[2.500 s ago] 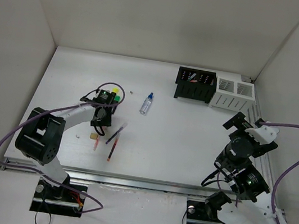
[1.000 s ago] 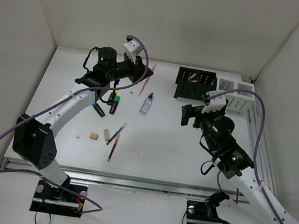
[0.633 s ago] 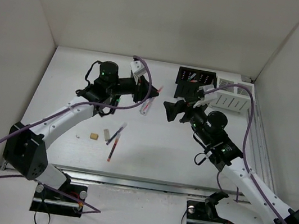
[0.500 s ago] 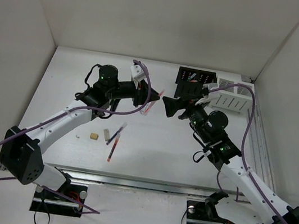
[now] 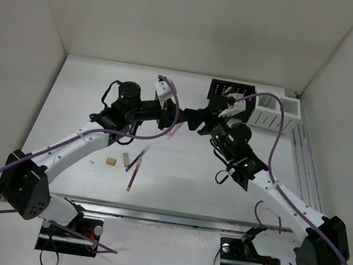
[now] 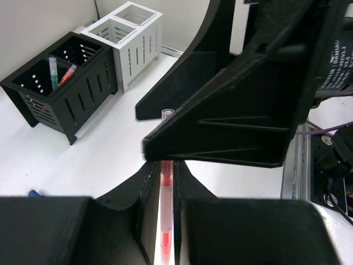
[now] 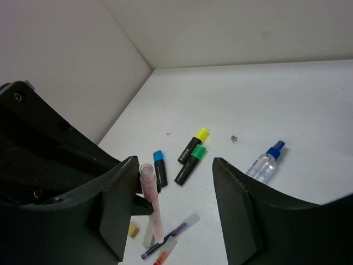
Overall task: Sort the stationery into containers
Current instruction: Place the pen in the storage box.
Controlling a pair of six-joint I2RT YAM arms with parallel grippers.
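My left gripper [image 6: 165, 172] is shut on a thin red pen [image 6: 166, 185], held in the air over the middle of the table [image 5: 183, 174]. My right gripper [image 7: 176, 182] faces it from the right, open, with the pen's free end [image 7: 149, 190] beside its left finger and a wide gap to the other. Both grippers meet at the pen [image 5: 177, 130] in the top view. The black organiser [image 6: 60, 83] holds a green pen [image 6: 53, 69] and an orange one. One white bin with two compartments stands beside it.
On the table below lie yellow [image 7: 194, 144], green [image 7: 191, 164] and blue-capped highlighters [image 7: 160, 167], a clear bottle [image 7: 265, 163], a tan eraser [image 7: 133, 229], a white eraser [image 7: 148, 237] and loose pens [image 5: 134, 166]. The containers sit at the back right by the wall.
My right gripper has swung left up to the pen's free end, its jaws narrowing around it. My left gripper has carried the pen a little rightward, still shut on it.
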